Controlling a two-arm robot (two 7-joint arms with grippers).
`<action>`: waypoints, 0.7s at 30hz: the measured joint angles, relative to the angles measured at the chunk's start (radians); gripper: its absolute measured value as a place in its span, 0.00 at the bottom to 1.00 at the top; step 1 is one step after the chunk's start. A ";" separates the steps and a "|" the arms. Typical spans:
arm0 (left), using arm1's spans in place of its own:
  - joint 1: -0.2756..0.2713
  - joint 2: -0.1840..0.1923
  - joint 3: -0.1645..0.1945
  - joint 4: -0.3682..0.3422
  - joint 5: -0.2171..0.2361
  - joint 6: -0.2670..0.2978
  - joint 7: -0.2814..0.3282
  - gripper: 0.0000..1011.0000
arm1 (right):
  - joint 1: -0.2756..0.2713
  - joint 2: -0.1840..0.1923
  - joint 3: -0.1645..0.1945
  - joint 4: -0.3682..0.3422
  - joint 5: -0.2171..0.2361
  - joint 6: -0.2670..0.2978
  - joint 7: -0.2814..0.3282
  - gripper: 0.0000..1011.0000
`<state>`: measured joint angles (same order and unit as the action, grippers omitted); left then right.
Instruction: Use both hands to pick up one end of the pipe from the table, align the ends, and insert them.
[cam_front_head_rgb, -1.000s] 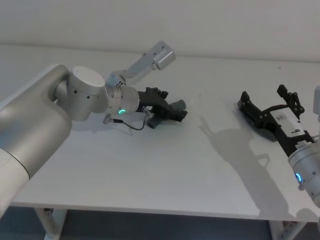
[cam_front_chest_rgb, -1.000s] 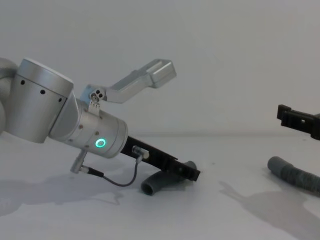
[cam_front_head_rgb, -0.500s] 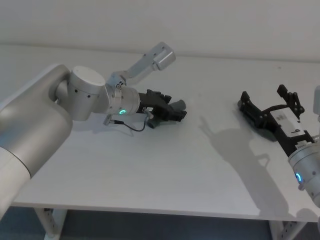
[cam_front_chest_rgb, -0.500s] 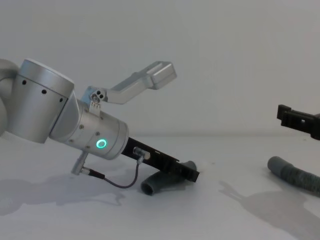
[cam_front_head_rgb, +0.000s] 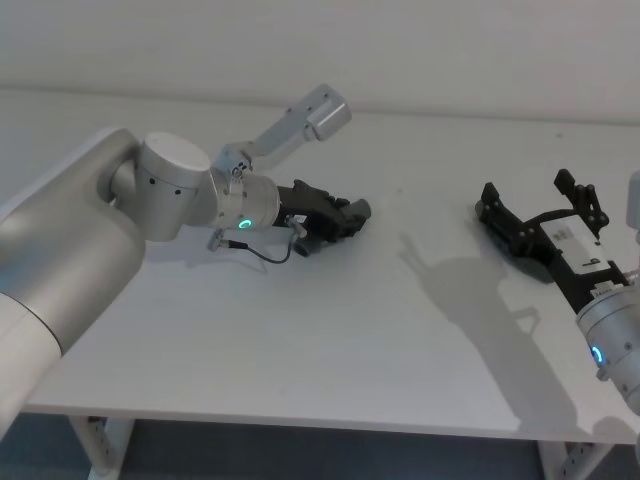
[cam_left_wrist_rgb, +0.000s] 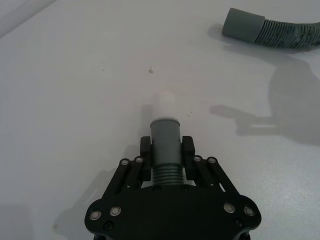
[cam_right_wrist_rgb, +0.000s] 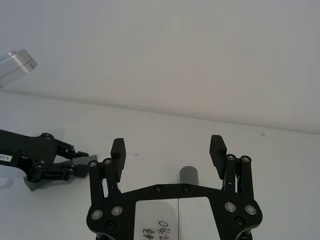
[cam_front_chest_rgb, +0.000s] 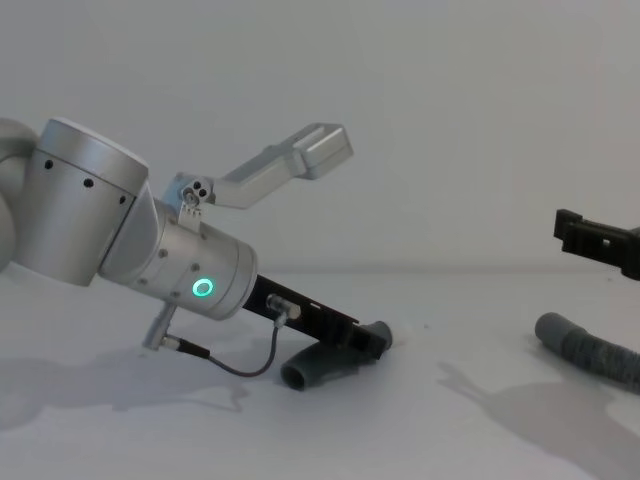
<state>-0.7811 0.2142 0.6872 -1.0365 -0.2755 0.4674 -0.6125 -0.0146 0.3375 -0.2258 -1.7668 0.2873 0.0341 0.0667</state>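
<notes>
Hose piece (cam_left_wrist_rgb: 165, 136) clamped in left tool (cam_left_wrist_rgb: 165, 148), right tool (cam_right_wrist_rgb: 168, 148) wide open over longer hose (cam_right_wrist_rgb: 189, 175).

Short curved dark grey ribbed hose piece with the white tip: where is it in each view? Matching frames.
Head: short hose piece left of centre on the white table, in the black two-fingered left gripper.
Chest: lower centre, open end towards the camera.
Left wrist: between that gripper's fingers, white spigot pointing away.
Right wrist: far off, ribbed body in that gripper.
Shared landmark: the left gripper clamped on it.
</notes>
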 joint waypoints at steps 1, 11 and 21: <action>0.000 0.000 0.000 0.000 0.000 0.000 0.000 0.34 | 0.000 0.000 0.000 0.000 0.000 0.000 0.000 0.99; 0.000 -0.001 0.000 0.001 -0.001 0.001 -0.002 0.34 | 0.015 0.019 0.000 0.003 -0.002 0.025 0.023 0.99; 0.000 -0.001 0.000 0.001 -0.001 0.002 -0.002 0.34 | 0.059 0.069 -0.007 0.011 -0.008 0.132 0.081 0.99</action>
<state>-0.7814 0.2133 0.6872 -1.0351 -0.2769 0.4690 -0.6147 0.0448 0.4067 -0.2326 -1.7553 0.2793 0.1663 0.1480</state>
